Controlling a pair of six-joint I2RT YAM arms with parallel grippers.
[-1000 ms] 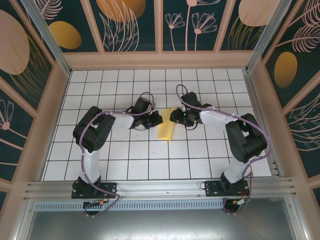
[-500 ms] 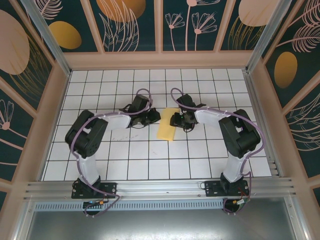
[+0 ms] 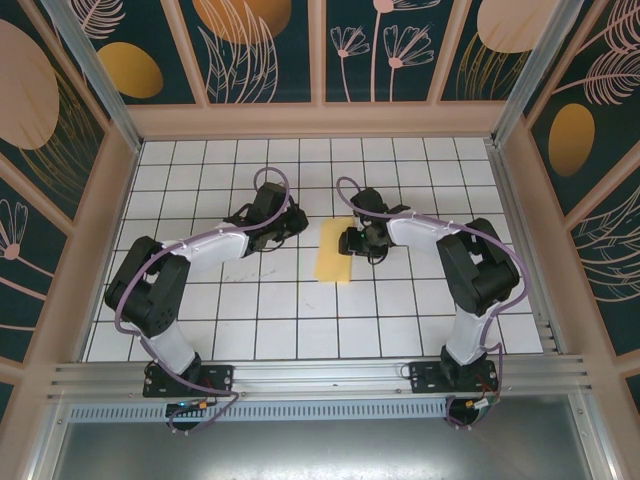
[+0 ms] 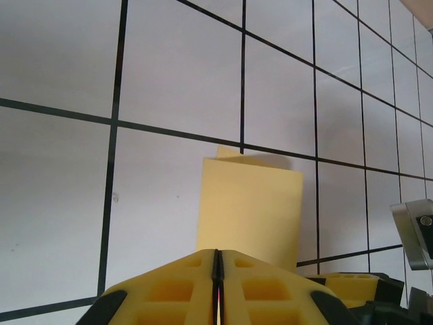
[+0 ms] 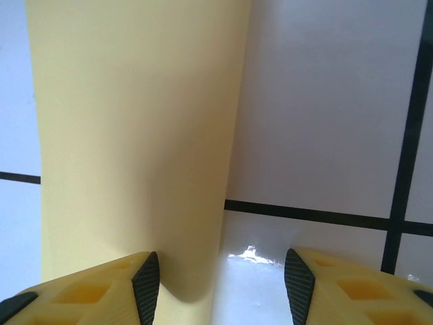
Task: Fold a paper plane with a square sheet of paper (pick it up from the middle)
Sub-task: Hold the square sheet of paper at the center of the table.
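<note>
Table (image 3: pixel 420 300) of white tiles first, then the left arm (image 3: pixel 200 245) and right arm (image 3: pixel 440 235) reaching to its middle. There the square sheet of paper (image 3: pixel 333 252) lies flat as a narrow oblong, seemingly folded in half. The left gripper (image 4: pixel 216 261) sits near it, pads pressed together on nothing. The right gripper (image 5: pixel 222 274) stands spread over the paper's long edge. I'd reckon the sheet light, limp and easily creased, so pinch it gently mid-edge.

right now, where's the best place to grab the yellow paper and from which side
Probably its right long edge, near the middle, coming from the right. The folded paper lies flat, but in the right wrist view that edge seems to curl up slightly, and the open right pincer straddles it.
</note>
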